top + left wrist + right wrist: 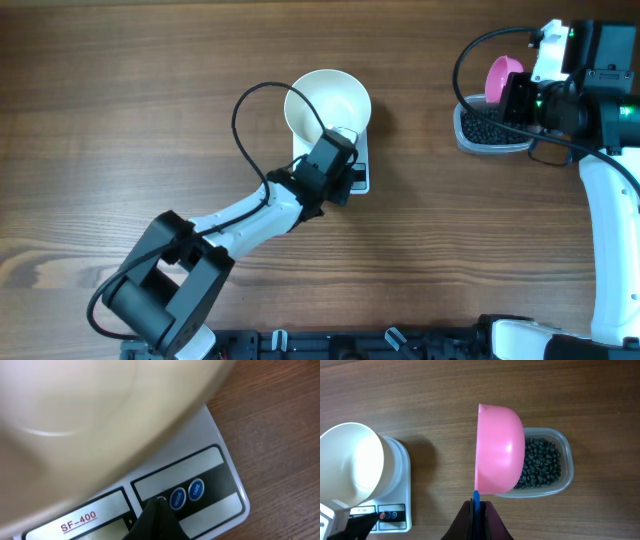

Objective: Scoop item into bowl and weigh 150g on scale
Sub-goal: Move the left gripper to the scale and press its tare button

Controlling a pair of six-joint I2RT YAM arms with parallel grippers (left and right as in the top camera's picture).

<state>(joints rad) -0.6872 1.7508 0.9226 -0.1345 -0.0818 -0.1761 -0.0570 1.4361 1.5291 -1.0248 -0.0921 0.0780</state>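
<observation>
Over to the beads (542,462): tiny, round, matte black, heaped loose in a clear tub (567,467), right of centre in the right wrist view and upper right in the overhead. Hanging over the tub's left end, a pink scoop (500,450), tipped on its side, rounded back to the camera. Clamped tight on its blue handle (476,497), right claw (477,507). Can't tell what, if anything, sits inside the scoop.

Across to centre top of the overhead: white bowl (335,95), smooth and plain, inside clean white, seated on the white scale (363,172). Left claw (159,509) pinched closed on itself, tip down at the scale's front panel just left of two blue buttons (178,498); touching or not, hard to say. "SF-400" in red on that panel.

Underneath everything, brown wood-grain table (120,120), filling the overhead and right wrist views nearly edge to edge.
</observation>
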